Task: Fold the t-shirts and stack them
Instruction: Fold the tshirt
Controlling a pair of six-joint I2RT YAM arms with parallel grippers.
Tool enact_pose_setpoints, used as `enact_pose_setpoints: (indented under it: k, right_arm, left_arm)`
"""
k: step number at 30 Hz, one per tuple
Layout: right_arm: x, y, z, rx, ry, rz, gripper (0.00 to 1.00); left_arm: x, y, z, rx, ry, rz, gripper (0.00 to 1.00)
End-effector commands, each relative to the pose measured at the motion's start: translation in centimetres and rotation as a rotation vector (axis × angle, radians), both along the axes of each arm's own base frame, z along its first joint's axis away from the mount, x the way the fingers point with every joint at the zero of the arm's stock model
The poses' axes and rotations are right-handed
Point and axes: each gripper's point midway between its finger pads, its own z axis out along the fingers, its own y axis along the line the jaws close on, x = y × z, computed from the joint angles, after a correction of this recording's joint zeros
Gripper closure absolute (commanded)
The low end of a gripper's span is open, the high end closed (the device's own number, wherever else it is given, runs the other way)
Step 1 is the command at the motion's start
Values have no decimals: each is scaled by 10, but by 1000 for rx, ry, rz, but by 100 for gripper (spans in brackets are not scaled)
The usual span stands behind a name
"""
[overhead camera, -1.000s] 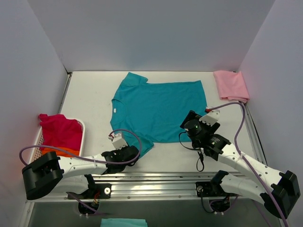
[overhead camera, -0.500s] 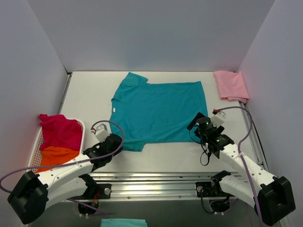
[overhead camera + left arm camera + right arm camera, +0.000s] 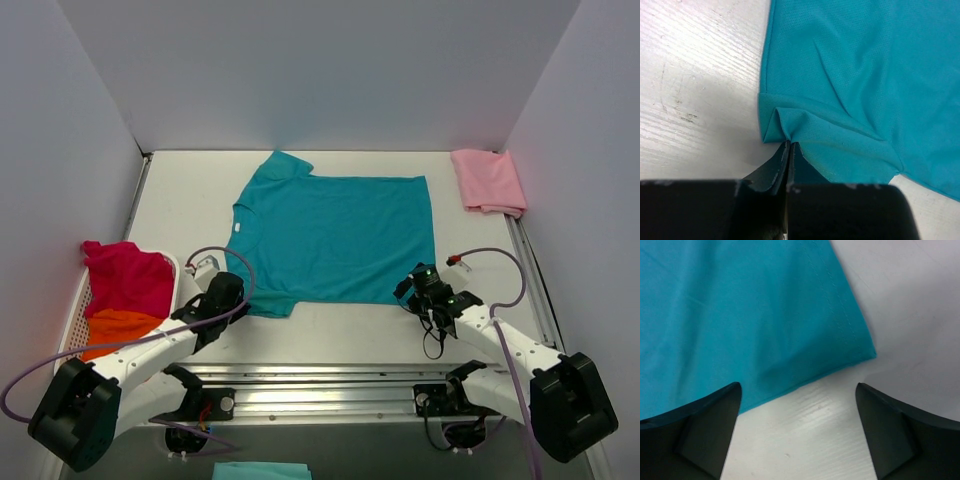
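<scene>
The teal t-shirt lies spread flat mid-table, collar to the left. My left gripper is shut on the edge of its near-left sleeve, which puckers at the closed tips. My right gripper is open and empty just off the shirt's near-right hem corner, fingers either side of the hem edge. The pale pink t-shirt lies folded at the back right. The magenta-red t-shirt and the orange t-shirt lie in the basket.
The white plastic basket stands at the table's left edge, beside my left arm. Walls close in the table on three sides. A metal rail runs along the near edge. A bit of teal fabric shows below the rail.
My left gripper has moved left and back, drawing the near-left sleeve out flat. My right gripper has moved down and toward the near edge, off the shirt's hem.
</scene>
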Motion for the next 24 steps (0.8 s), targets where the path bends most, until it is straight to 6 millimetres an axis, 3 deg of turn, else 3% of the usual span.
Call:
enact_pose_setpoints:
  k: [1, 12, 24]
  right_arm:
    - [-12, -6, -11, 6, 58, -55, 14]
    - [-7, -19, -7, 4, 75, -88, 9]
    - [-1, -30, -27, 33, 199, -61, 12]
  left_arm:
    - [10, -6, 9, -30, -48, -26, 98]
    - [9, -6, 11, -51, -53, -33, 98]
    - [12, -4, 14, -68, -75, -29, 98]
